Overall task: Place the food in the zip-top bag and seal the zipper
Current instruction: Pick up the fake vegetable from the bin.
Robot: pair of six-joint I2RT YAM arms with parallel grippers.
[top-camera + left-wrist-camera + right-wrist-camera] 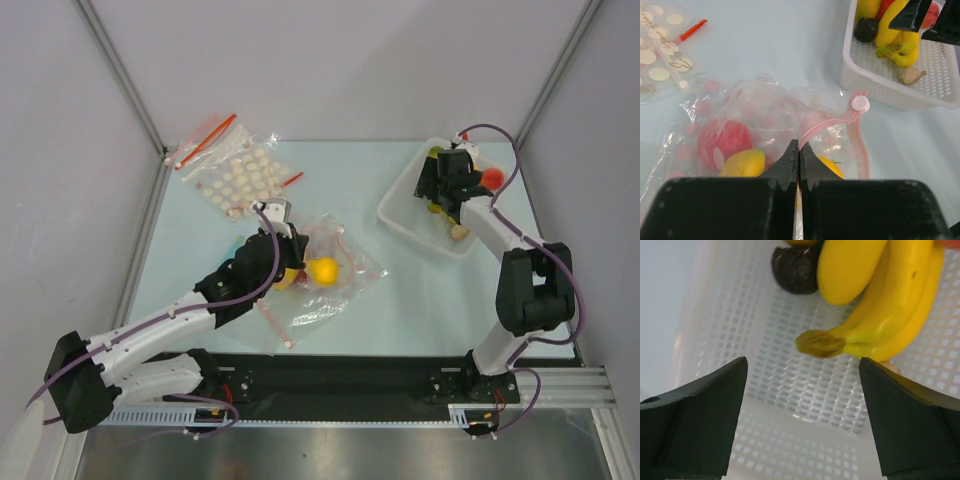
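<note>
Yellow bananas (880, 315), dark avocado (797, 267), white mesh-patterned basket (790, 390), pale pink zipper (861, 145).

Bright, even light fills the place, coming from above by the look of it. The pale counter (400, 300) carries only faint, soft-edged shadows beneath the arms. The overhead view is crisp from edge to edge. White sheen breaks over the creases of the zip-top bag (755, 95) and washes out parts of the plastic. Up close, the bananas (890, 315) wear broad soft highlights and the basket (790, 390) mesh is blurred. The black fingers (695, 415) go dark and nearly featureless.
</note>
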